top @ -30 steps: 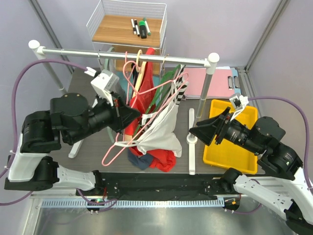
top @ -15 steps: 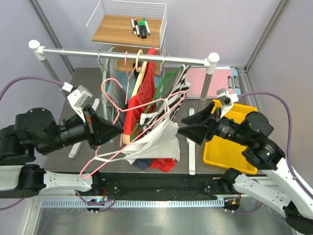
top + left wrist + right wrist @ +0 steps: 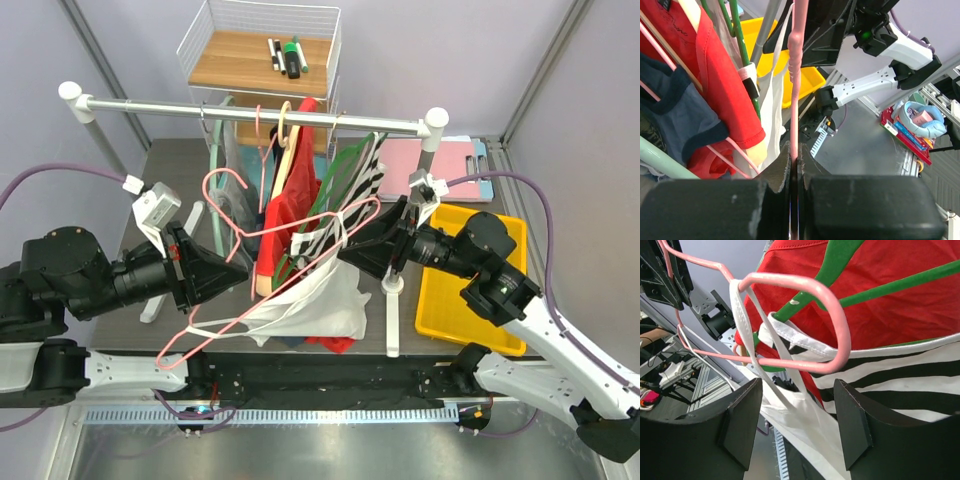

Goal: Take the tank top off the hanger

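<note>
A white tank top [image 3: 315, 300] hangs by its straps from a pink wire hanger [image 3: 235, 215], held off the rail and tilted in front of the other clothes. My left gripper [image 3: 235, 275] is shut on the pink hanger's wire [image 3: 794, 125]. My right gripper [image 3: 352, 250] is open, its jaws either side of the white tank top [image 3: 810, 420], just below the hanger's right shoulder [image 3: 832, 320] where the white straps [image 3: 742, 305] loop over. The fingers do not touch the fabric.
A clothes rail [image 3: 250, 110] carries a red garment [image 3: 290, 205] on a wooden hanger and a black-and-white striped garment [image 3: 365, 175] on a green hanger. A yellow bin [image 3: 480, 290] stands at the right, a wire basket shelf [image 3: 260, 50] behind the rail, a white rack post [image 3: 392, 300] in front.
My left gripper has drawn the pink hanger with the tank top off the rail, toward the near left. My right gripper has moved left up to the tank top's strap.
</note>
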Robot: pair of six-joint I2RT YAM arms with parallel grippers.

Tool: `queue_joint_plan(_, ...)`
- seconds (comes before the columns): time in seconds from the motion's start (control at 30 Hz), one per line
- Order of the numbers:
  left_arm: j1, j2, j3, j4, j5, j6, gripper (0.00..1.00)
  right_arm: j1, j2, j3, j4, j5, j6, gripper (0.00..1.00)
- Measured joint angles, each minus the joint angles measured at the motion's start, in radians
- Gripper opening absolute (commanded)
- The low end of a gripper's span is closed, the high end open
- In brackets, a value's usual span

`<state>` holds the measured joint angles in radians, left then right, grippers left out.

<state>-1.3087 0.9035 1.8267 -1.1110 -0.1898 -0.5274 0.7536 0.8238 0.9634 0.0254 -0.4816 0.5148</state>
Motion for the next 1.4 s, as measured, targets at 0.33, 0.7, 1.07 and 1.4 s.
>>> queue_joint_plan(0.33, 0.000, -0.007, -0.014, 0.015, 0.023, 0.000, 0.00, 0.000, 0.016, 0.000, 0.013, -0.014, -0.039, 0.49)
queue_joint_plan(0.7, 0.000, -0.005, -0.013, 0.015, 0.018, -0.007, 0.00, 0.000, -0.016, -0.039, 0.088, -0.036, 0.019, 0.33)
queue_joint_plan(1.07, 0.000, 0.015, -0.014, 0.015, 0.019, -0.012, 0.00, 0.000, -0.033, -0.068, 0.134, -0.044, 0.069, 0.01)
queue_joint_plan(1.4, 0.000, 0.002, -0.051, 0.006, -0.010, -0.012, 0.00, 0.000, -0.188, 0.045, -0.188, 0.266, 0.071, 0.01)
